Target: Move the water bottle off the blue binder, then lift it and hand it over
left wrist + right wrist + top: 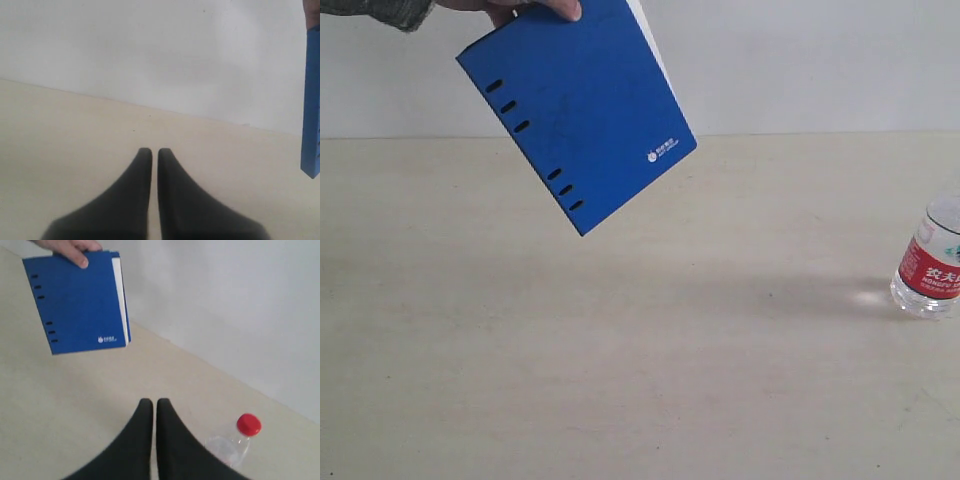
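The water bottle (932, 262) stands upright on the right of the table (620, 350), well apart from the blue binder (578, 108), which a person's hand (545, 8) holds aloft on the left. The left gripper (151, 152) and right gripper (149, 404) sit pinched shut, holding nothing; the handover looks complete.

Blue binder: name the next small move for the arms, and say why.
Probably pause both arms for now. A person's hand holds the flat bright-blue binder tilted in the air, while the clear plastic water bottle with a red cap stands upright on the table, apart from it. The left pincer and right pincer are shut and empty.
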### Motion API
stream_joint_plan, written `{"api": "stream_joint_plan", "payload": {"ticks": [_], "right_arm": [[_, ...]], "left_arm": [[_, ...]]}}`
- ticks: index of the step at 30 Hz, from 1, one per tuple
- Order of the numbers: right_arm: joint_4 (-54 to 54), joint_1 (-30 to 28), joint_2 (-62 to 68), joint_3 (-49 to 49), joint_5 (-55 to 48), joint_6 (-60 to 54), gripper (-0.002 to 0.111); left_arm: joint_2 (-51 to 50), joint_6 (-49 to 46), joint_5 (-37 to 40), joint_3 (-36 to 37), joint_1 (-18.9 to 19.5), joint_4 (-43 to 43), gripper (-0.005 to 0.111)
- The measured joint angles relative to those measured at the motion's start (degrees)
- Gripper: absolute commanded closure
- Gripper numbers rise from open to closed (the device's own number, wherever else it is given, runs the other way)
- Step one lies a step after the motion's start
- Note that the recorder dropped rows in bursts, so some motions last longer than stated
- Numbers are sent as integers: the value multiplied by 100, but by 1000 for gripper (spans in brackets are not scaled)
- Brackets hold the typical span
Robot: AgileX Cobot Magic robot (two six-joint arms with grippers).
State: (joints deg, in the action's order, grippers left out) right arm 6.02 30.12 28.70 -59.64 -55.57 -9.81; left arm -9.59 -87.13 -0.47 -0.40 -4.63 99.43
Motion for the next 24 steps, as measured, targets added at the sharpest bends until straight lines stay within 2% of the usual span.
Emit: {"api": "stream_joint_plan", "payload": {"ticks": [4,14,19,24], "right_arm": [[67,0,-524,800,-32,214,109],[167,0,-1839,2101,381,1278,109],[202,0,-2424,2493,403,1610,109],[463,0,-2607,2570,13,1787,109]], "left_arm": [[0,-204,0,10,0,4,102],[0,-256,47,10,0,14,102],[0,-256,47,10,0,14,102],[0,-256,47,10,0,14,102]]}}
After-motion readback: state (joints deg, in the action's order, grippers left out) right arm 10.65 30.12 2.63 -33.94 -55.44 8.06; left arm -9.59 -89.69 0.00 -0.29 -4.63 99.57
